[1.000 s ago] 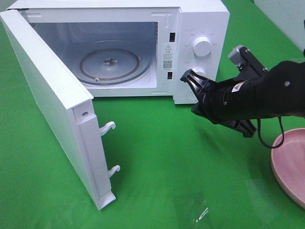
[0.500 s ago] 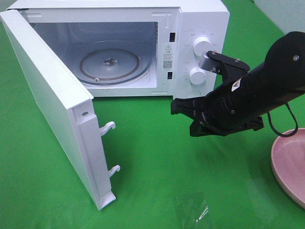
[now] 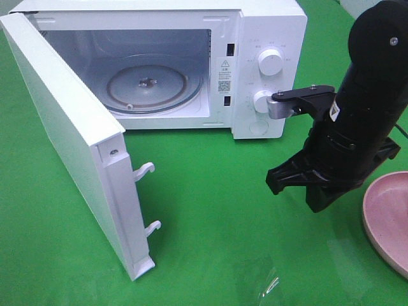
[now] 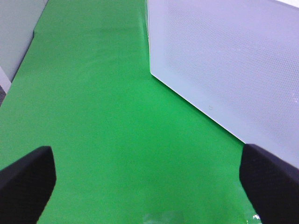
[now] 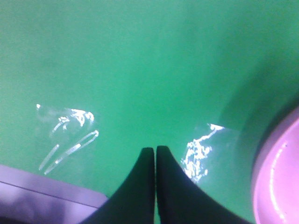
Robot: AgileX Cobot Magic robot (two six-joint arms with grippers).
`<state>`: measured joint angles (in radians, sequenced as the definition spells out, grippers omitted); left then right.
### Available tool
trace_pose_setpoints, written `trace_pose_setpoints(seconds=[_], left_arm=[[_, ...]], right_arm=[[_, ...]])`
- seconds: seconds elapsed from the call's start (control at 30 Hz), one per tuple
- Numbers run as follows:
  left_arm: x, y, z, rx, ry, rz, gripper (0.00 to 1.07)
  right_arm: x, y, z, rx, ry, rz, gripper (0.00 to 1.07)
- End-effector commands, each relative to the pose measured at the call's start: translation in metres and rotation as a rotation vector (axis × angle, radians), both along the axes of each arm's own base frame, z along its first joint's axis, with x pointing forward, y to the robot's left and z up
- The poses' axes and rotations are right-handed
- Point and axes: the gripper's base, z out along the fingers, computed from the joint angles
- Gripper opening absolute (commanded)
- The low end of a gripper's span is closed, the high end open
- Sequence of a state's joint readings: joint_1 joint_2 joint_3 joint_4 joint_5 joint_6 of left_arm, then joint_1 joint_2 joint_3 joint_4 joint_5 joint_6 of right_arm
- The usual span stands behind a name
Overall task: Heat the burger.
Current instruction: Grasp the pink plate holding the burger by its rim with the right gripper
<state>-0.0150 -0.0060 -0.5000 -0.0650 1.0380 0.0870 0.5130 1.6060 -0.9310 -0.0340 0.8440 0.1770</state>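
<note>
Right gripper point(image 5: 155, 151): jaws pressed together, nothing between them, tips pointing down over green mat point(image 3: 217, 210). Pink plate point(image 3: 386, 220) near it, at 4 o'clock in overhead view, cut off by frame edge. Left gripper point(image 4: 145, 156): jaws spread wide, empty, over mat; only 2 fingertips show, arm outside overhead view. Microwave point(image 3: 268, 25) at 11 o'clock, door point(image 3: 64, 127) swung open, glass turntable point(image 3: 146, 86) visible inside. Burger: in no view, place cannot be told.
</note>
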Motion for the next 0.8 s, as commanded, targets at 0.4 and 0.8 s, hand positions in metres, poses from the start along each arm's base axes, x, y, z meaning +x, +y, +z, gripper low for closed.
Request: trace_pose_setpoints(seconds=[0.4,0.8], left_arm=[[0.000,0.000,0.000,-0.004,0.000,-0.003,1.00],[0.000,0.000,0.000,-0.004,0.000,-0.003,1.00]], right_arm=[[-0.001,-0.046,0.034,-0.070,-0.056,-0.050,0.05],[-0.002,-0.094,0.051,-0.129,-0.063,-0.174,0.10]])
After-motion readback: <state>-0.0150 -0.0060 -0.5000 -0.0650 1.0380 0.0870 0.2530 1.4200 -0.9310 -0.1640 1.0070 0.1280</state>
